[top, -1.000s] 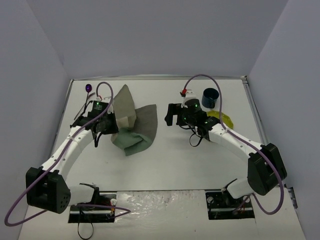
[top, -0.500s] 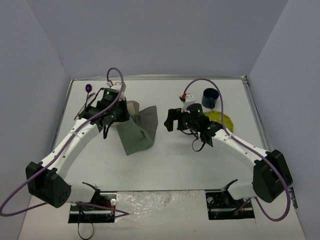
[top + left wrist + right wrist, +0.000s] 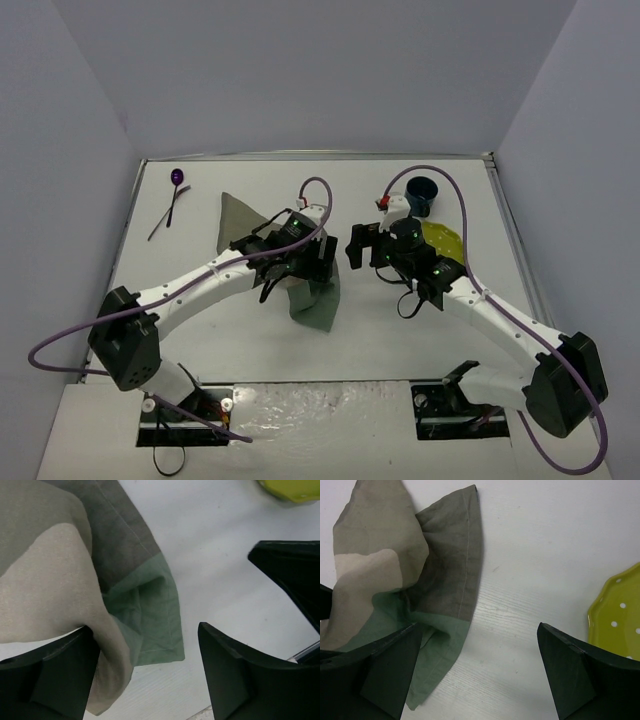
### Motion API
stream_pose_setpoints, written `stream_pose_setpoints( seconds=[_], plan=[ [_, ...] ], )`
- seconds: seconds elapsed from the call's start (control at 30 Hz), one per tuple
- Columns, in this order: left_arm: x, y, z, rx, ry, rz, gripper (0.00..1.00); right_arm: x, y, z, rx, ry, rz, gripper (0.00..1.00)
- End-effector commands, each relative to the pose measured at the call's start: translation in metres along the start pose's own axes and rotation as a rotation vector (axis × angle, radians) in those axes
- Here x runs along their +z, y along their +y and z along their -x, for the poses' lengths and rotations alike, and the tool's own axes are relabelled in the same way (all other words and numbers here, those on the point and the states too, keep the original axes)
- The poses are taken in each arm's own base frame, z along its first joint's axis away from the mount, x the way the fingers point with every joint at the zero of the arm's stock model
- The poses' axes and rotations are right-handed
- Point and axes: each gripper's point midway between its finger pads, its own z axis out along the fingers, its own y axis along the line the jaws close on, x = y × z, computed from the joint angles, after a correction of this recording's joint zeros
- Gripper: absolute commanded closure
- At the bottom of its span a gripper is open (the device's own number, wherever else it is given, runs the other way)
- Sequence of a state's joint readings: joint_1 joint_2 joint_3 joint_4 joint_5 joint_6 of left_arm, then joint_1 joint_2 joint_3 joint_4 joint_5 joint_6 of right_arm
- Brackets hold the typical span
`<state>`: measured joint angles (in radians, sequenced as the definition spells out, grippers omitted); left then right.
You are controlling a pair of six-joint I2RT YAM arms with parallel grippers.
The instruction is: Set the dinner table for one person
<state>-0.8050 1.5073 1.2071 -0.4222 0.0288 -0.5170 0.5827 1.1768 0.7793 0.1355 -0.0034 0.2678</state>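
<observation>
The patchwork cloth (image 3: 316,300) in grey, green and beige lies crumpled at the middle of the white dinner table (image 3: 400,330), one corner reaching back left. My left gripper (image 3: 322,262) hangs over its right end. In the left wrist view this gripper (image 3: 145,680) is open, and the cloth (image 3: 75,580) drapes against the left finger (image 3: 50,680). My right gripper (image 3: 352,243) hovers just to the right, open (image 3: 480,675), with bare table between its fingers and the cloth (image 3: 420,580) by its left finger.
A yellow dotted plate (image 3: 447,240) lies behind the right arm, its rim showing at the right wrist view's edge (image 3: 620,615). A dark blue cup (image 3: 422,190) stands at the back right. A purple spoon (image 3: 177,178) lies at the back left.
My left arm has swung from the left side to the middle, dragging the cloth along, and its jaws have come apart. The right arm has shifted slightly toward me and to the right.
</observation>
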Motion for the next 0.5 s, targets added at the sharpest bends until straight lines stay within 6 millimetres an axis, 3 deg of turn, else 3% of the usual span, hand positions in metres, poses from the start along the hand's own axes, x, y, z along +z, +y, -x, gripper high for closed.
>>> stream_pose_setpoints(
  seconds=[0.0,0.13,0.23,0.3,0.37,0.43,0.47],
  plan=[
    [-0.052,0.012,0.058,-0.03,-0.237,0.032,0.11,-0.007,-0.004,0.014,-0.003,-0.058,-0.023,0.05],
    [-0.083,0.069,0.073,-0.129,-0.288,0.127,0.06,-0.004,-0.001,0.008,0.004,-0.038,-0.009,0.05],
    [-0.094,0.112,0.083,-0.201,-0.31,0.176,0.06,-0.003,0.001,0.009,0.01,-0.041,-0.002,0.05],
    [-0.097,0.152,0.093,-0.264,-0.313,0.234,0.06,-0.005,0.002,0.012,0.011,-0.052,0.004,0.05],
    [-0.088,0.168,0.105,-0.289,-0.303,0.235,0.05,-0.005,0.007,0.013,0.01,-0.05,0.027,0.05],
    [-0.068,0.204,0.111,-0.351,-0.265,0.274,0.05,-0.003,0.01,0.013,0.006,-0.043,0.047,0.05],
    [-0.069,0.215,0.122,-0.37,-0.285,0.276,0.06,-0.003,0.011,0.013,0.004,-0.044,0.051,0.05]
  ],
)
